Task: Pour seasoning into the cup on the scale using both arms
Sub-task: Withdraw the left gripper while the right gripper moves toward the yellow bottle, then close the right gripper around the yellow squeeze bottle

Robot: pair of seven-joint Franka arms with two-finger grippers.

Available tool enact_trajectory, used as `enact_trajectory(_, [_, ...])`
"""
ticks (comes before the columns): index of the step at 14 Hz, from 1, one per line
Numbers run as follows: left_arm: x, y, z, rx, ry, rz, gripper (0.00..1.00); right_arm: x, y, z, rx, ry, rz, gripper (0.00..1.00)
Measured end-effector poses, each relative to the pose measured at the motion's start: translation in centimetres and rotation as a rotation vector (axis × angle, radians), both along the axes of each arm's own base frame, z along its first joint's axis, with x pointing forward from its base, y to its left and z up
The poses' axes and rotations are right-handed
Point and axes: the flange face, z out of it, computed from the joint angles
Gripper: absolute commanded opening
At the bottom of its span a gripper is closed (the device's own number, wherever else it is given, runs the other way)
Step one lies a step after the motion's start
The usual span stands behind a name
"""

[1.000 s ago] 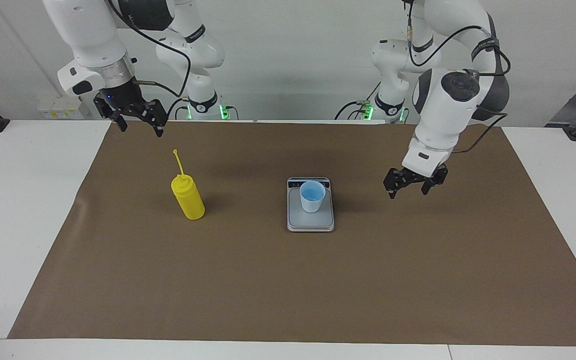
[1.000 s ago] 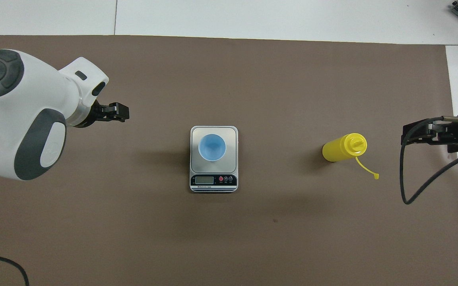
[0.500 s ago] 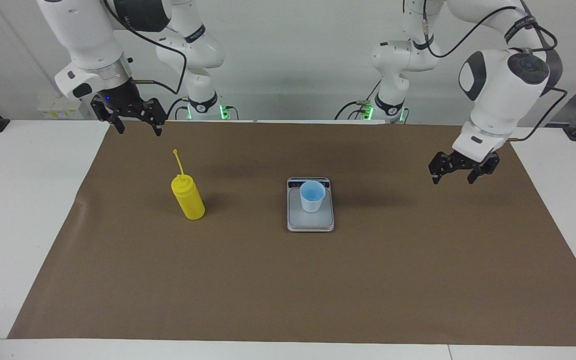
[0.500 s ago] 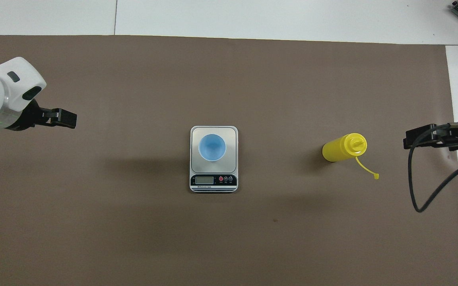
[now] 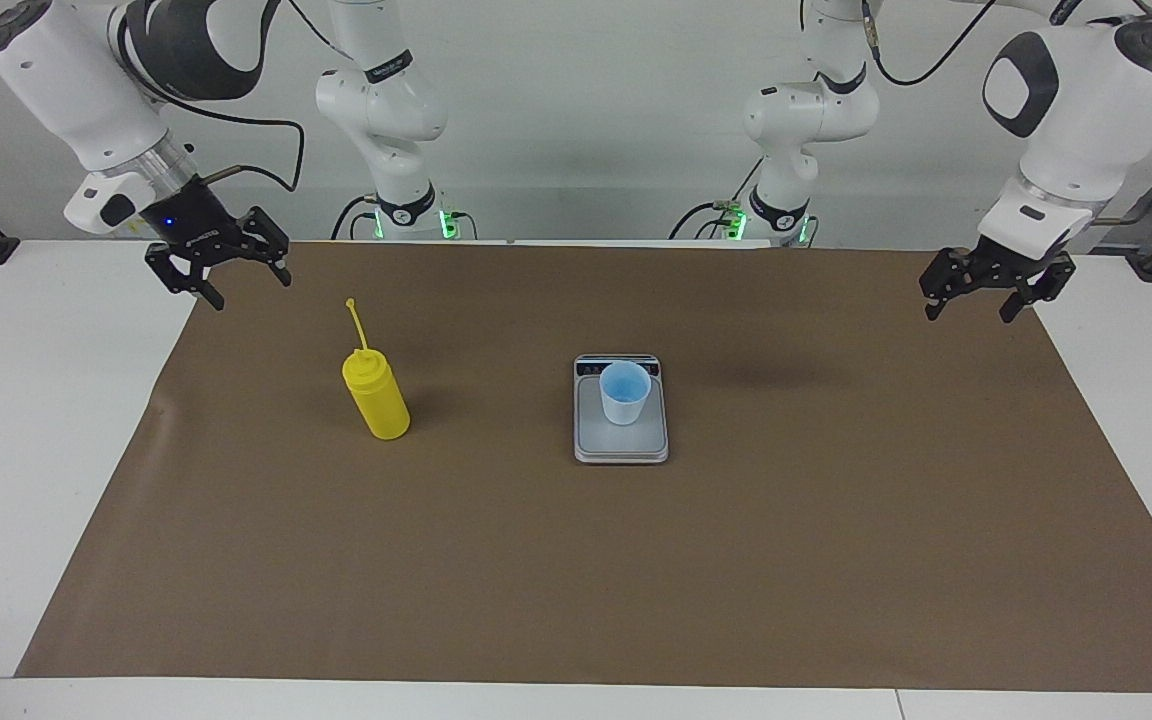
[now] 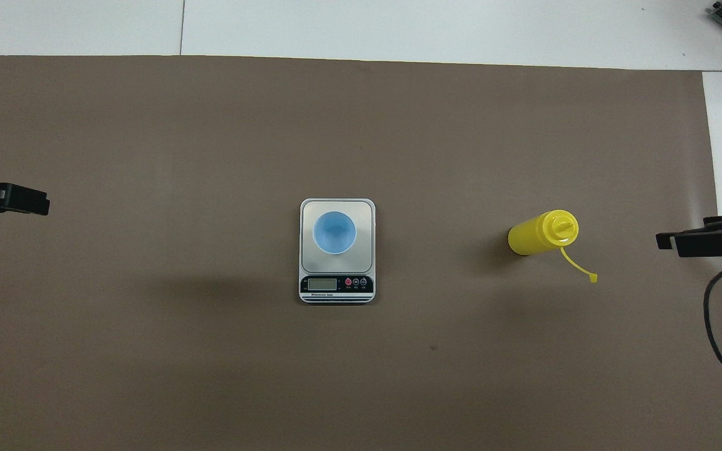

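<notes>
The pale blue cup (image 5: 625, 392) was seen standing upright on the grey weighing plate of the kitchen scale (image 5: 621, 445), about the middle of the brown mat (image 5: 576, 560) that covered the worktop (image 5: 26, 440). The scale's dark display strip (image 6: 336, 284) was turned toward the robots, and the cup sat on the part of the plate farther from them. The yellow squeeze bottle of seasoning (image 5: 376, 396) was found upright on the mat, well apart from the scale, toward the right arm's end of the worktop. Its cap was off the nozzle, and the thin cap strap (image 5: 357, 324) was seen sticking up and toward the robots.

The right gripper (image 5: 217, 268) was held in the air over the mat's edge at the right arm's end, about midway along that edge, well apart from the bottle. Its fingers (image 5: 212, 297) were spread apart and nothing was held between them. The left gripper (image 5: 974, 301) was held in the air over the mat's edge at the left arm's end, well apart from the scale. Its fingers (image 5: 932, 311) were likewise spread, with nothing between them. In the overhead view only the tips of the two grippers were shown at the picture's sides, the left (image 6: 13, 202) and the right (image 6: 699, 241).
</notes>
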Motion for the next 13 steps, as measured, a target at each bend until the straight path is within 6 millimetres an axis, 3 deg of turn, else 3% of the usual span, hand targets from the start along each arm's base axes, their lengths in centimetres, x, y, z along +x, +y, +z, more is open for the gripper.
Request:
enact_trajectory(2, [-0.5, -0.8, 2.6, 0.001, 0.001, -0.013, 1.00, -0.6, -0.7, -1.8, 0.062, -0.047, 0.063, 1.00])
enact_trajectory(4, [-0.9, -1.8, 3.7, 0.001, 0.013, -0.026, 1.00, -1.3, -2.1, -4.1, 0.123, -0.099, 0.111, 1.00])
enact_trajectory(8, [-1.2, -3.5, 4.8, -0.032, 0.012, 0.012, 1.00, -3.0, -4.1, -9.1, 0.273, -0.220, 0.175, 1.00])
enact_trajectory(11, [-1.4, -3.3, 4.9, -0.034, 0.015, 0.024, 1.00, -3.6, -5.8, -13.5, 0.336, -0.317, 0.249, 1.00])
enact_trajectory(13, [-1.4, -3.1, 4.9, -0.034, 0.019, 0.028, 1.00, -3.6, -6.1, -15.3, 0.366, -0.351, 0.267, 1.00])
